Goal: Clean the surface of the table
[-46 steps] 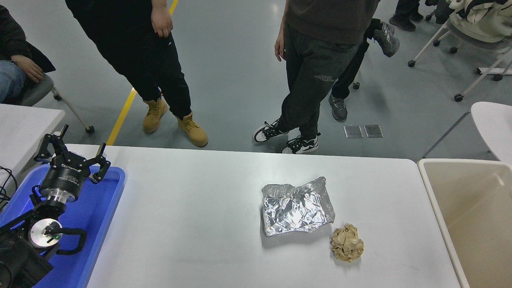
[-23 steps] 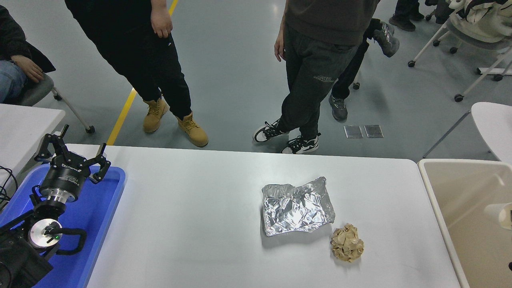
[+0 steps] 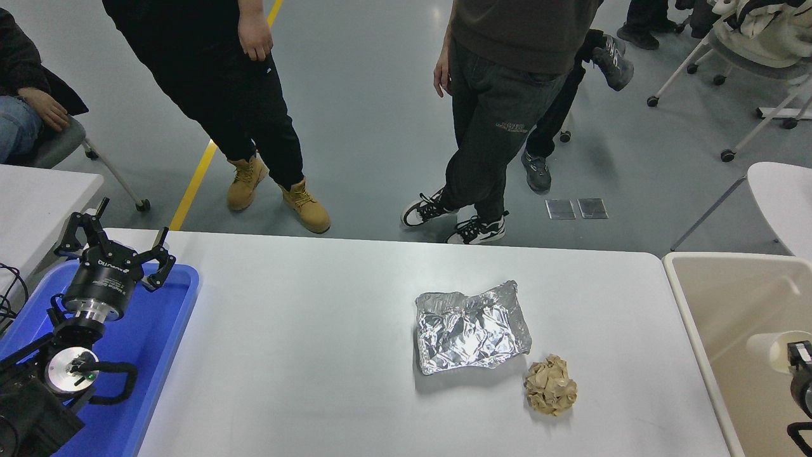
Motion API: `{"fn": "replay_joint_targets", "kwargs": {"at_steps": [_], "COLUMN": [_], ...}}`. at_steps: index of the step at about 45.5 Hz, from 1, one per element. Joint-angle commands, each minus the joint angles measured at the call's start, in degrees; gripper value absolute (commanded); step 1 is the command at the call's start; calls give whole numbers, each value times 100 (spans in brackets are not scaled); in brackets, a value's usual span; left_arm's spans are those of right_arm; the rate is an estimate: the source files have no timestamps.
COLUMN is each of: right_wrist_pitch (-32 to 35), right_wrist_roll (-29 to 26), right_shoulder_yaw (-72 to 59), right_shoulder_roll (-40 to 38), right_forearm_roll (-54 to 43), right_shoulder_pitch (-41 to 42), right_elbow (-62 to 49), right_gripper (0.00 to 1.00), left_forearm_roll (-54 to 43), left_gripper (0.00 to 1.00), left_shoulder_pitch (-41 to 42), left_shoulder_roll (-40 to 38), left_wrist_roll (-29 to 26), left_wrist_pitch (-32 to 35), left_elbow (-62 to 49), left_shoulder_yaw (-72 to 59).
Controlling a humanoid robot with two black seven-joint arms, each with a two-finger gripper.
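Head view, noting left to right. Blue tray (image 3: 166, 330) is sitting at the table's left end, its visible floor bare apart from the arm over it. Left gripper (image 3: 114, 251) is hovering parked above the tray's far part, fingers spread wide, gripping nothing. White table surface (image 3: 304, 355) is filling the lower middle of the view. Crumpled sheet of silver foil (image 3: 472, 327) is lying right of centre; tan paper wad (image 3: 550, 385) is sitting just beside its near right corner, on the bare top. Beige bin (image 3: 698, 330) is standing against the table's right end; a pale cylindrical object (image 3: 771, 346) is showing inside. Right arm (image 3: 800, 381) is poking in at the right edge over the bin, gripper partly in view. Two people are standing beyond the far edge.
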Motion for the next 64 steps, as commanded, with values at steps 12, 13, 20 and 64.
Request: {"fn": "replay_joint_targets", "kwargs": {"at_steps": [12, 13, 20, 64], "right_wrist_pitch": [-76, -94, -357, -630], "right_wrist_roll": [0, 0, 9, 18], "right_shoulder_yaw": [-33, -33, -42, 37], "right_shoulder_roll": [20, 12, 20, 126], "right_forearm_roll": [1, 1, 1, 19], "right_shoulder_pitch": [-6, -6, 2, 626], "right_elbow": [-7, -7, -7, 2], "right_gripper": [0, 0, 18, 98], "left_forearm_roll": [0, 0, 0, 0], "left_gripper": [100, 100, 100, 100], "left_shoulder_pitch": [0, 0, 0, 0], "left_shoulder_roll": [0, 0, 0, 0], "left_wrist_roll": [0, 0, 0, 0], "left_wrist_pitch": [0, 0, 0, 0], "left_elbow": [0, 0, 0, 0], "left_shoulder_yaw": [-3, -3, -3, -3]}}
